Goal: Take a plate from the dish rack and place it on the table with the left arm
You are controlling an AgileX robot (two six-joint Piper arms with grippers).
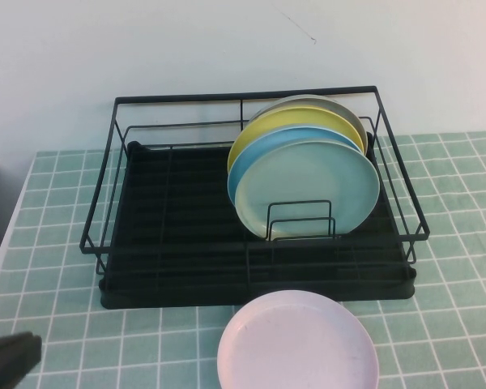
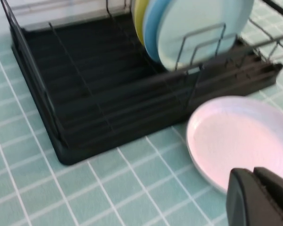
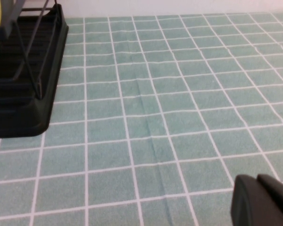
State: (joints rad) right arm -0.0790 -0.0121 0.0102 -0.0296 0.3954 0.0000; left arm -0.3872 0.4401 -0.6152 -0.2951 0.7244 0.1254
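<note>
Left gripper (image 2: 264,197) clenched shut, fingers pressed together, holding nothing. Well above the table (image 1: 57,340), off to the robot's left in the high view, just beside the plate (image 2: 243,139) in the left wrist view, but not touching it.

Plate out of the rack now. Flat on the tiles, right side up, close in front of the dish rack (image 1: 178,243). Pale pink, round, with a small raised rim. Front edge of it cut off at the bottom of the high view, so hard to tell how near the table edge.

Right gripper (image 3: 264,200) low over bare tiles on the robot's right side, well apart from the plate, rack corner in view on the left. Dark tips together, looks shut, holding nothing.

In the rack, standing up in a row: a pale green plate (image 1: 308,190) in front, then a blue plate (image 1: 255,158), a yellow plate (image 1: 267,130) and a grey plate (image 1: 340,105) at the back.

Looks like the job is about done. What could still go wrong:
- Bumping the plate rim with the shut fingers on the way back. Could push the plate along the table or off the near edge.
- Swinging too wide and knocking the rack. Could make the standing plates rattle or tip.
- Best to lift up first, then pull away.
</note>
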